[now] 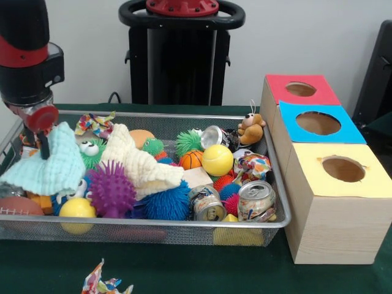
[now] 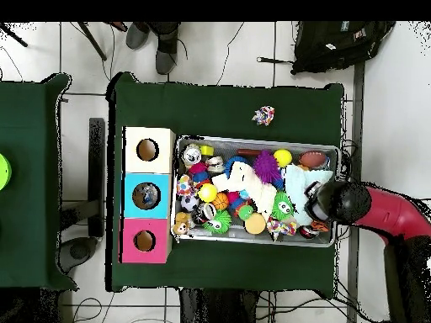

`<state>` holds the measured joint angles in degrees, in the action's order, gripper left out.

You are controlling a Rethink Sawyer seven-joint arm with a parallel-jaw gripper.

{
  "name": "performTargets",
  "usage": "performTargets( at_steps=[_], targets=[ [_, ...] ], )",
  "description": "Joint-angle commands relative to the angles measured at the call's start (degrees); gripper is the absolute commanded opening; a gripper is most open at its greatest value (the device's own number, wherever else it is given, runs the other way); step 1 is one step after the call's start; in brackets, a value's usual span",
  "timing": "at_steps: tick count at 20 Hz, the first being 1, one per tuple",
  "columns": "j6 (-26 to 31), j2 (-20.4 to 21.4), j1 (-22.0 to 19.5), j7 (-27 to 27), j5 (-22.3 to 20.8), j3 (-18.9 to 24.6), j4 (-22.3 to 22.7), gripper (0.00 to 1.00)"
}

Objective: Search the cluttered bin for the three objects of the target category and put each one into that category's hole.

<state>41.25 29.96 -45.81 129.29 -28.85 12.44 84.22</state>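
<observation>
- Gripper (image 1: 43, 144): I have it at the bin's end farthest from the box, low over a pale green cloth (image 1: 46, 166); one dark finger dips into the cloth's top edge, and I cannot tell how the jaws stand.
- Bin (image 1: 153, 224): wire mesh basket, packed with spiky balls, cloths, a yellow ball (image 1: 217, 160) and crushed cans (image 1: 256, 201).
- Target objects: I see one clear plastic bottle, already in the blue-panelled hole; I judge the other two lie buried under the clutter or the cloths.
- Blue-panelled hole (image 1: 318, 123): middle of the three on the wooden box (image 1: 331, 214), just beside the bin's other end, well apart from the gripper.
- Risk 1: a blind grasp here may lift the cloth rather than a bottle, and drag neighbouring toys over the rim.
- Risk 2: the shiny cans could be mistaken for the targets.
- Risk 3: a bottle's creased, slick wall may slip from a grip during the long carry across the bin.
- Risk 4: the red and yellow holes flank the blue one, so a small offset drops the object wrongly.
</observation>
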Motion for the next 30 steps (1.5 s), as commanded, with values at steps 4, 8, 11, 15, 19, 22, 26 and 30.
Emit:
performTargets(
  at_steps=[4, 8, 11, 15, 19, 22, 26, 30],
  targets=[
    [-7.36, -6.33, 1.81, -4.40, -0.26, 6.91, 1.72, 1.00],
    [-9.63, -8.81, 3.41, -2.48, -0.64, 6.34, -0.36, 1.00],
    [-10.69, -9.91, 4.70, -1.16, -0.22, 6.12, -1.55, 1.00],
    [-11.51, -11.29, 6.15, 0.08, 0.90, 6.29, -2.83, 1.00],
    [-12.13, -13.35, 6.32, -0.40, 2.16, 7.63, -3.91, 1.00],
    [-11.20, -13.68, 6.03, -1.43, 3.13, 8.82, -4.14, 1.00],
    [-9.22, -13.65, 5.55, -3.09, 4.46, 10.31, -3.66, 1.00],
    [-8.13, -13.65, 5.28, -4.00, 5.69, 11.45, -2.44, 1.00]
  ],
)
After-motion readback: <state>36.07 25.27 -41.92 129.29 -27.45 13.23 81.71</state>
